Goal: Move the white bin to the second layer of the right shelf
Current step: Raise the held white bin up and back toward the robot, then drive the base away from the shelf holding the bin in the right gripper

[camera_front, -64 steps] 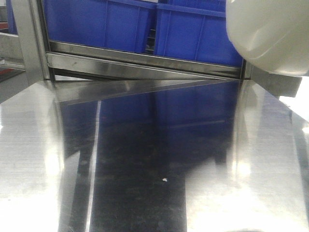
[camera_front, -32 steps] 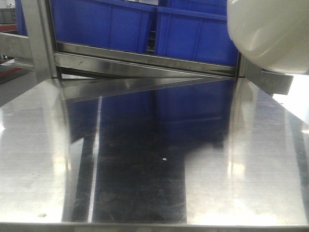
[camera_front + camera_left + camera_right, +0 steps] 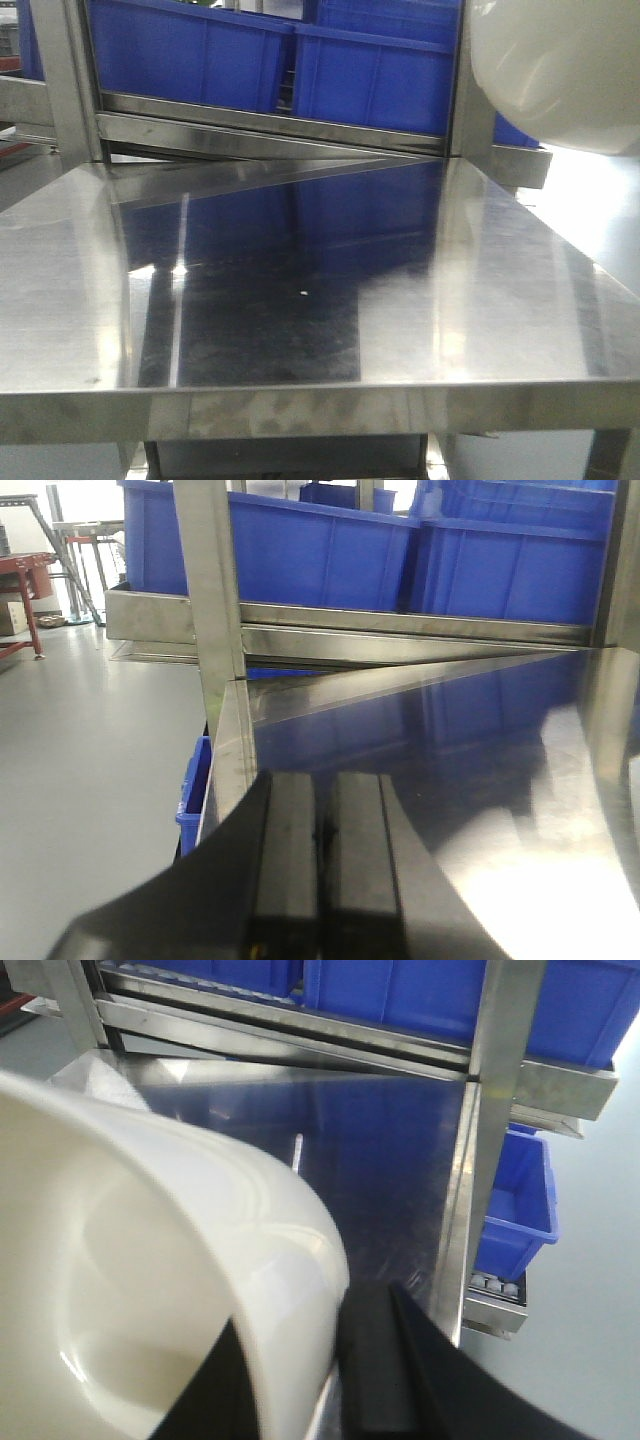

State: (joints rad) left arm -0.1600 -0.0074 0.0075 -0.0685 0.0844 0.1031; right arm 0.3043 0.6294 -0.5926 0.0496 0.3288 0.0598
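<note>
The white bin (image 3: pixel 560 70) is held aloft at the near right side of the desk (image 3: pixel 500 300), in front of the blue crates (image 3: pixel 200 50). Its wall is clamped between the fingers (image 3: pixel 385 1360) of the right gripper (image 3: pixel 300 1360). The left gripper (image 3: pixel 320 830) fingers are pressed together, empty, at the desk's left edge.

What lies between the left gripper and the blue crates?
Left wrist view: ahead of the left gripper, only bare tabletop, then the rack's front rail.

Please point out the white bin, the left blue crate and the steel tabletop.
white bin (image 3: pixel 560 70), front view, its rounded side wall.
left blue crate (image 3: pixel 190 60), front view, its front wall.
steel tabletop (image 3: pixel 520 300), front view, bare right part.
</note>
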